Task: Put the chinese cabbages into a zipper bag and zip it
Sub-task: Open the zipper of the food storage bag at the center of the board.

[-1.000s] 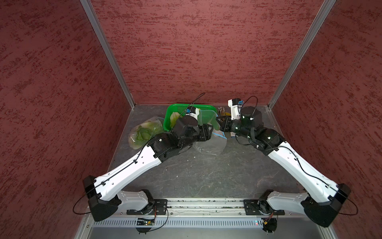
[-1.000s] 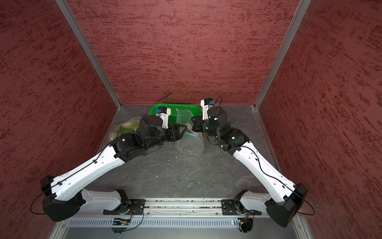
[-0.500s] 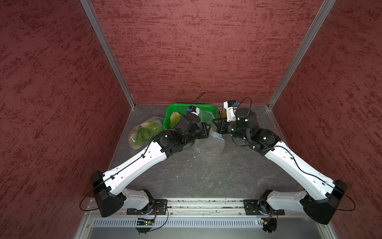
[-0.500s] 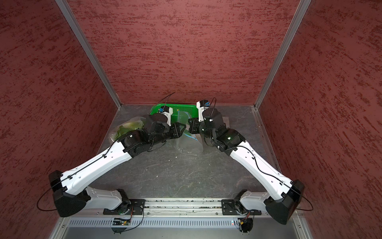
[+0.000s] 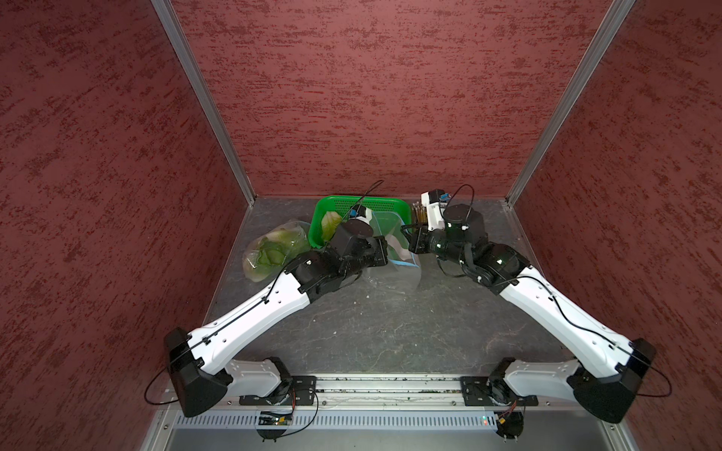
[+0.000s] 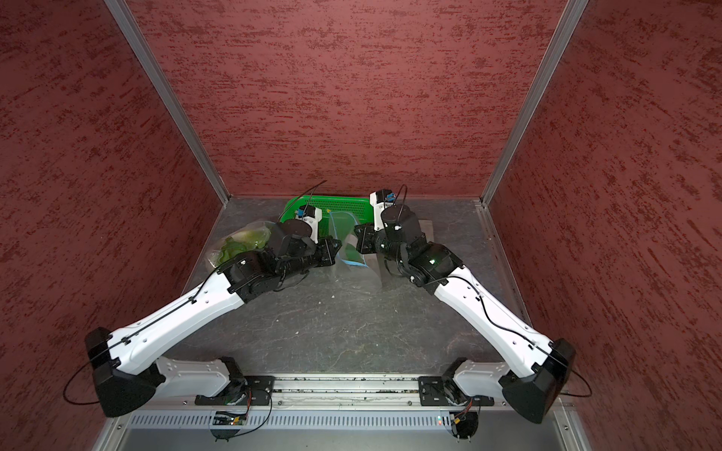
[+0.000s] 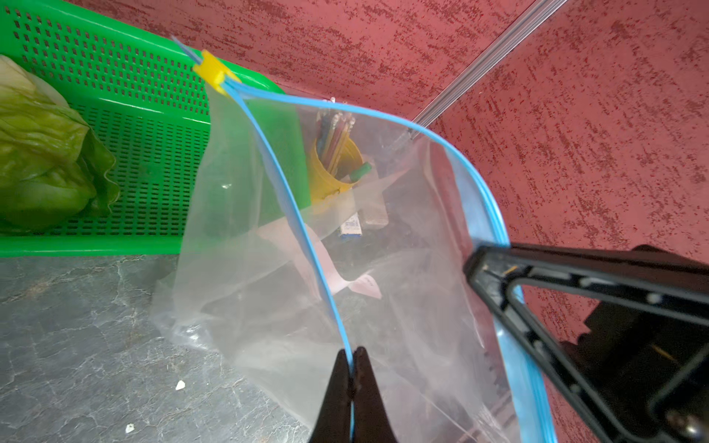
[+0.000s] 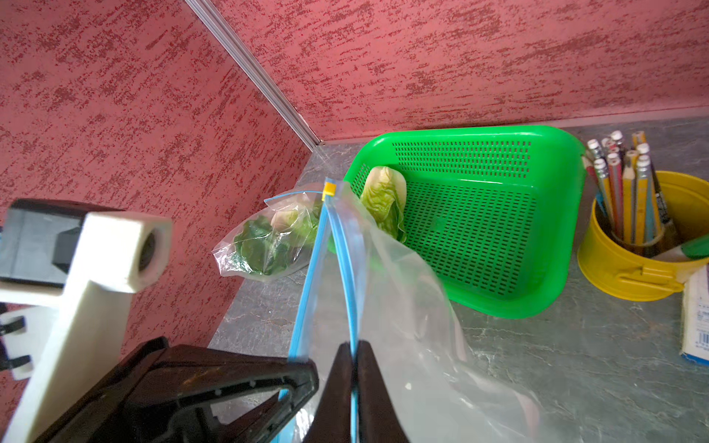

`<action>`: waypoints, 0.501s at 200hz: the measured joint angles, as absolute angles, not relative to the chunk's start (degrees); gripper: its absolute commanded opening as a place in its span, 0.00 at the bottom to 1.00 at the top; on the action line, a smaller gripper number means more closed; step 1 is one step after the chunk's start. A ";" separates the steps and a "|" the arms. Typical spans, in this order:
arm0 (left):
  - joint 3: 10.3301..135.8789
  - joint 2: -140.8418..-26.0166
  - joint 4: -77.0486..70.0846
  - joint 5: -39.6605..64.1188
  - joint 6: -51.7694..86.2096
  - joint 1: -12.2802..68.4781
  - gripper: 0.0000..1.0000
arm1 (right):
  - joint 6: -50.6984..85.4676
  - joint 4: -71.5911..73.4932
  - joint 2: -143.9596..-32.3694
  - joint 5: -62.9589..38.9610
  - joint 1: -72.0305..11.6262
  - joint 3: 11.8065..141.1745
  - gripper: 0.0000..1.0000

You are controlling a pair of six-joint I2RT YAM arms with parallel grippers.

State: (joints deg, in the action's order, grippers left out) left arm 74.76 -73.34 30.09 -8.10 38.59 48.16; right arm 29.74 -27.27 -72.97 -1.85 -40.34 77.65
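Seen from above in both top views: two white-and-black arms reaching from the near rail toward the back of a grey, stone-patterned worktop (image 5: 371, 332), with red textured walls on three sides.

Between the arm tips, a clear zipper bag (image 5: 398, 269), held up by its mouth, lower part sagging onto the worktop.

Left tool (image 7: 351, 356): black fingers pressed together, pinching one blue zip rim (image 7: 303, 230) of the bag.

Right tool (image 8: 353, 349): fingers likewise pressed together, pinching the opposite rim of the same bag.

Mouth pulled apart between the two grips, both rims meeting at a yellow slider (image 7: 215, 71) at the far end of the zip.

Just behind the bag, a green basket (image 5: 344, 201) with perforated walls, close to the back wall. Inside it, toward its left end, one chinese cabbage (image 8: 385, 199): pale at the base, crinkled light-green leaves, lying loose, outside the held bag.

Left of the basket, near the left wall, a second bag (image 5: 273, 250) of clear plastic lying on the worktop, with green leafy heads inside; number of heads hard to tell.

Right of the basket, a yellow pot (image 8: 633, 268) holding pencils (image 8: 629, 180) upright. Beside the pot, a small white-and-blue box (image 8: 696, 314), only partly in view.
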 measured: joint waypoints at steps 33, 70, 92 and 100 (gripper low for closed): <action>74.78 -71.46 31.86 -8.67 36.93 48.40 0.00 | 29.52 -28.58 -73.36 -2.02 -40.36 78.87 0.20; 75.53 -69.95 36.71 -10.11 34.28 49.47 0.00 | 29.65 -28.71 -73.87 -4.75 -40.38 79.92 0.26; 77.52 -68.40 41.80 -11.73 32.45 49.95 0.00 | 29.98 -28.18 -73.89 -7.18 -40.40 79.83 0.30; 78.56 -67.59 43.90 -12.49 31.81 50.13 0.00 | 30.30 -27.49 -73.89 -8.27 -40.42 79.64 0.31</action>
State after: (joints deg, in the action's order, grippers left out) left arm 78.56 -67.59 43.90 -12.49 31.81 50.13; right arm 30.30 -27.49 -73.89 -8.27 -40.42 79.64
